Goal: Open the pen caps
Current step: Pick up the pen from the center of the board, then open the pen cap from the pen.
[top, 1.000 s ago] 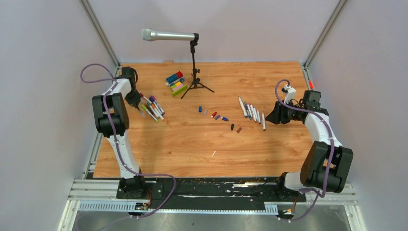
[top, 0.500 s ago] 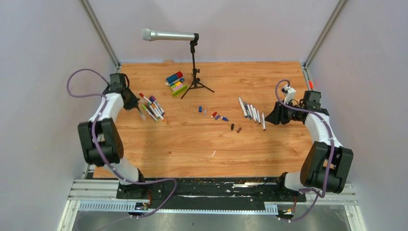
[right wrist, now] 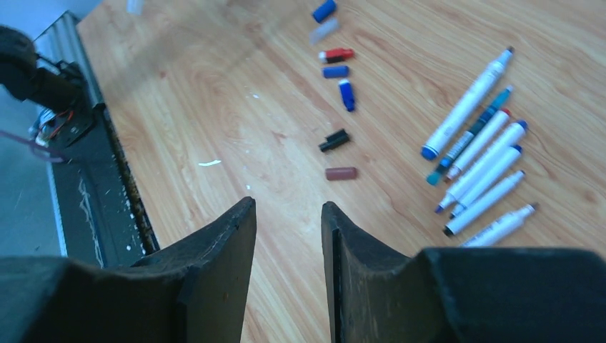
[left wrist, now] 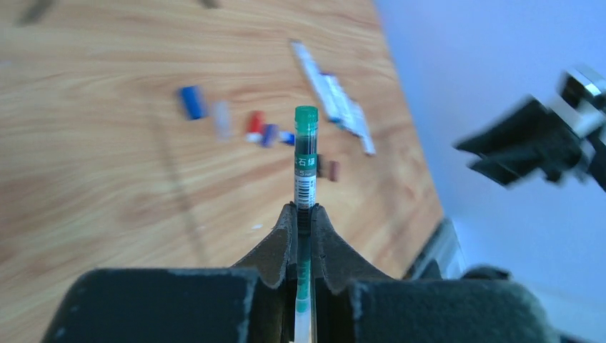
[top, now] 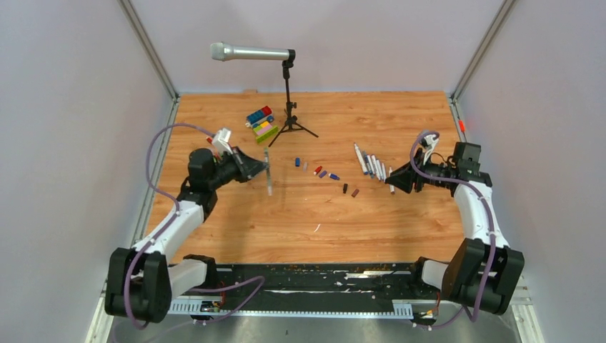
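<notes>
One pen (left wrist: pixel 305 171) in left jaws, right jaws parted

Green-capped pen (left wrist: pixel 305 182), white barrel, clamped in left end effector (left wrist: pixel 303 214); loose pen caps (right wrist: pixel 334 71) lie beside a row of uncapped pens (right wrist: pixel 486 163) on bench (right wrist: pixel 214 107).

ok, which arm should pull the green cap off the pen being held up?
Right. The left gripper is shut on the pen, with its green cap sticking out free. The right gripper is open and empty, so it can take the cap.
</notes>
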